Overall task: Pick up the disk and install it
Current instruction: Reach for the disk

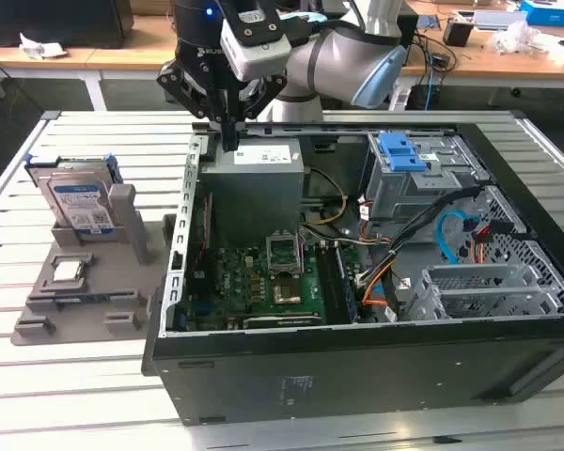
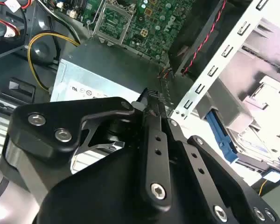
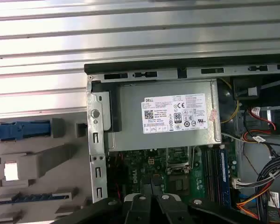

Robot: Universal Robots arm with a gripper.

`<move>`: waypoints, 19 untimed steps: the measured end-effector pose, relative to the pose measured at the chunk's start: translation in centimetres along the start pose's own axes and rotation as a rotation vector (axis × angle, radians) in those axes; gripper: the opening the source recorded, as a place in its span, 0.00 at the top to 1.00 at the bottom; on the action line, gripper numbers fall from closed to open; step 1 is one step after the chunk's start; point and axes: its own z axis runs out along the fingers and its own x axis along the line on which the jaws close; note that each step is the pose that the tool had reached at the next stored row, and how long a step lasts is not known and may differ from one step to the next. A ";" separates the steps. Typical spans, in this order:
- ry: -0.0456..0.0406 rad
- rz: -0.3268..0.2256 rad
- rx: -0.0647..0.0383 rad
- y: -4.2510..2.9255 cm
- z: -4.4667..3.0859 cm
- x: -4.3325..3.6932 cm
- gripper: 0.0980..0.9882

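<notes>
The disk (image 1: 80, 202) stands on edge in a grey holder (image 1: 94, 305) on the slatted table, at the exterior view's left, beside the open computer case (image 1: 357, 376). It is a silver drive with a white-and-blue label and blue rails. Its blue rail appears in the first wrist view (image 3: 21, 130) and the second wrist view (image 2: 221, 137). My gripper (image 1: 228, 141) hangs over the near-left corner of the grey power supply (image 1: 258, 160), inside the case's edge and apart from the disk. Its black fingers (image 2: 151, 107) are shut together with nothing held.
A grey drive cage with a blue latch (image 1: 404, 155) sits in the case's far right part. The green motherboard (image 1: 263, 282) and loose cables (image 1: 451, 235) lie inside. A small square processor chip (image 1: 68, 271) rests on the holder in front of the disk.
</notes>
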 end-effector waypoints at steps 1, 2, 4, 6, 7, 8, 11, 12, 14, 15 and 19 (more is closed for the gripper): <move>0.0000 0.000 0.000 0.00 0.00 0.10 0.99; 0.0000 0.000 0.000 -0.04 -0.02 0.55 0.99; 0.0000 0.000 0.000 -0.12 -0.04 1.65 0.99; 0.0000 0.000 0.000 -0.16 -0.06 2.13 0.99; -0.0001 0.000 0.000 -0.18 -0.06 2.43 0.99; 0.0000 0.000 0.000 -0.21 -0.07 2.76 0.99; 0.0000 0.000 0.000 -0.27 -0.10 3.62 0.99; -0.0001 0.000 0.000 -0.32 -0.11 4.28 0.99; -0.0001 0.000 0.000 -0.41 -0.15 5.51 0.99; 0.0000 0.000 0.000 -0.44 -0.16 5.97 0.99; 0.0000 0.000 0.000 -0.60 -0.22 8.04 0.99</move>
